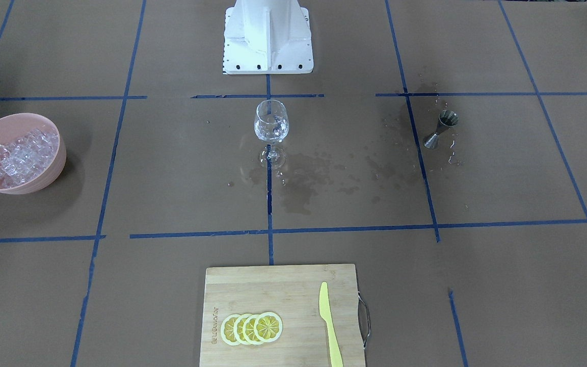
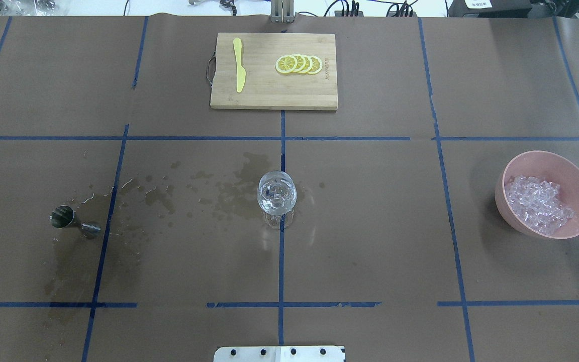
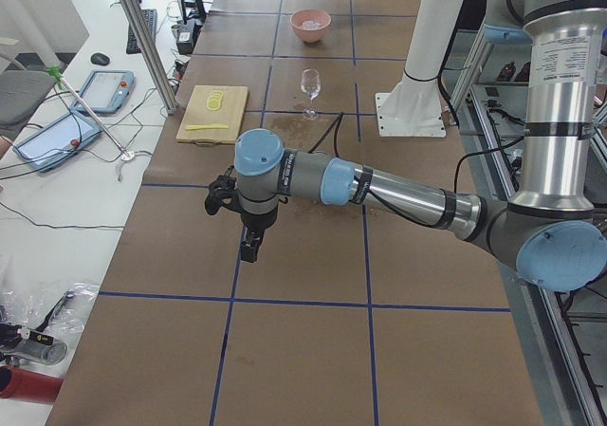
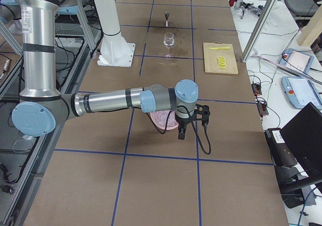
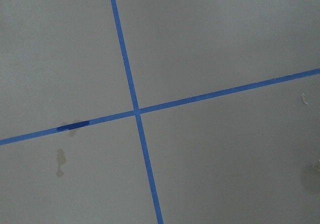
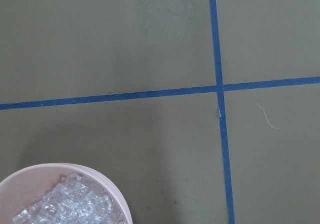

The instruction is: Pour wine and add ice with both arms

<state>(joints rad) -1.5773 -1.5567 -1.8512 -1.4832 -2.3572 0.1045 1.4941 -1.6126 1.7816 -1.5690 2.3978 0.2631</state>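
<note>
right hand point(image 4: 181, 133) hangs over the surface point(image 2: 370, 241) just beside the pink bowl point(image 2: 561, 168) of ice point(image 6: 75, 204), far nearer than the left hand point(image 3: 249, 248), with the wine glass point(image 2: 277, 193) well apart at centre; can't tell either hand's opening.

Clear ice cubes point(image 2: 538, 203) heaped in pink bowl point(image 2: 546, 163); upright stemmed wine glass point(image 2: 277, 193) mid-table.

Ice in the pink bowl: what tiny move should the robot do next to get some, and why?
Probably shift the right gripper over the pink bowl. Its wrist view catches the bowl and ice only in the bottom-left corner, so it seems off to one side.
</note>
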